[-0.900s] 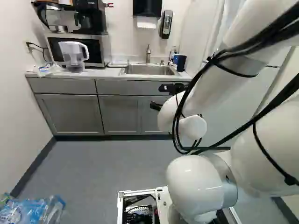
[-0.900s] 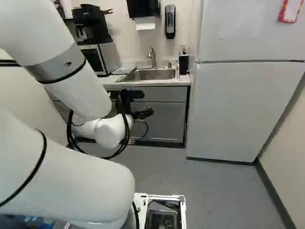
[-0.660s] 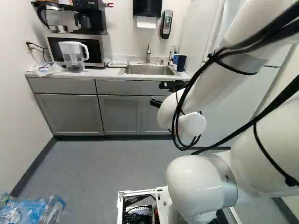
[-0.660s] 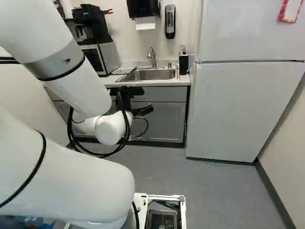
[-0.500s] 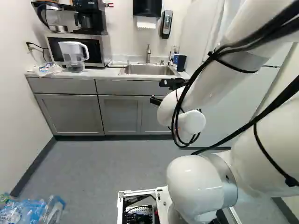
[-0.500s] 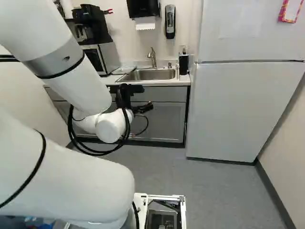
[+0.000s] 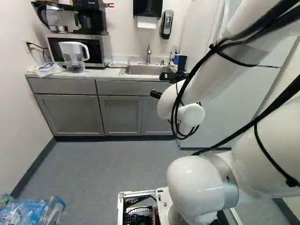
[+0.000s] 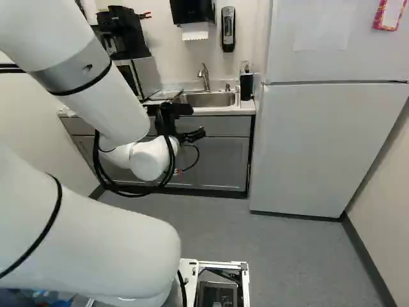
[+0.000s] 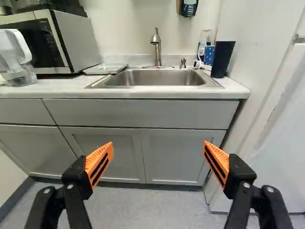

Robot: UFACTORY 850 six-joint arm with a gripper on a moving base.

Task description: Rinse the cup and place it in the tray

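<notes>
My gripper is held out in front of the sink cabinet, lower than the countertop. In the wrist view the gripper is open wide, its orange pads far apart with nothing between them. A dark blue cup stands on the counter just beside the sink, against the fridge side; it also shows in the left base view as a dark cup. The flat tray lies on the counter between the microwave and the sink. The steel sink with its faucet is ahead of the gripper.
A microwave and a water pitcher stand on the counter. The fridge flanks it. Behind the cup are a blue patterned container and a soap pump. Bottles lie near the base.
The base has stayed put. My arm's wrist and gripper have risen somewhat against the cabinet front, the wrist's black mount now overlapping the counter edge and sink.
</notes>
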